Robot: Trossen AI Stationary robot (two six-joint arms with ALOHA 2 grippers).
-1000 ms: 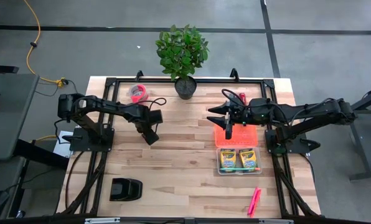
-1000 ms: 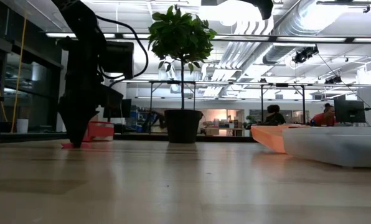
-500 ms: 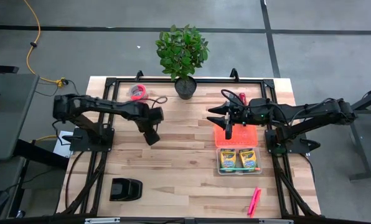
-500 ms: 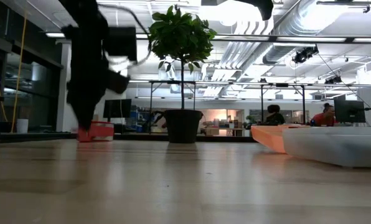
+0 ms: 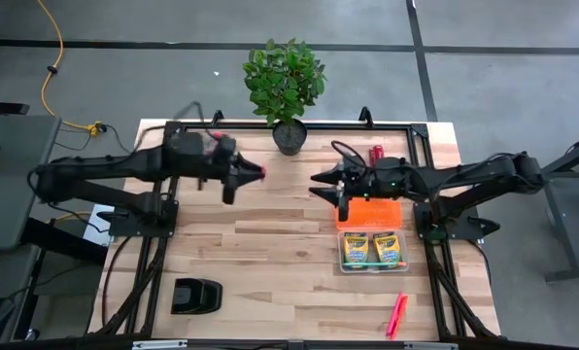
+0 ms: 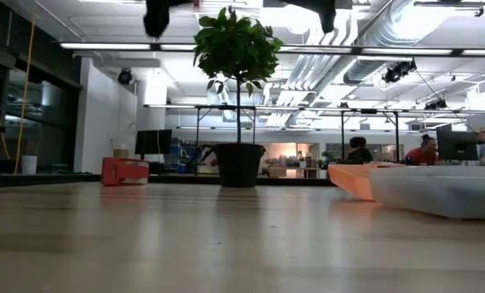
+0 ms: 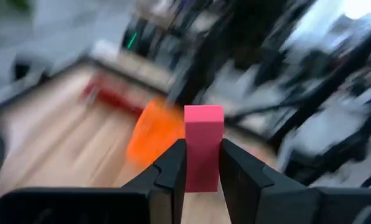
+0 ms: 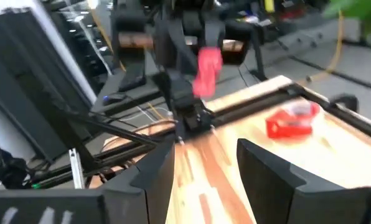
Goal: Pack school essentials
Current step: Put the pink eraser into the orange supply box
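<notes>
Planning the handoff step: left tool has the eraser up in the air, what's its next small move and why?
Probably carry the eraser right, toward the orange tray. The left tool is shut on it, raised, with bare table between it and the tray; the right tool hovers open there.

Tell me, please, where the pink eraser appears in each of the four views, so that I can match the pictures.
High view: pink eraser at the tip of the left tool, left of the middle, above the table.
Low view: not in it.
Left wrist view: eraser upright between the fingers, in the middle.
Right wrist view: eraser upper middle, held by the far arm.
Shared landmark: the red tape roll, on the table also in the low view.
</notes>
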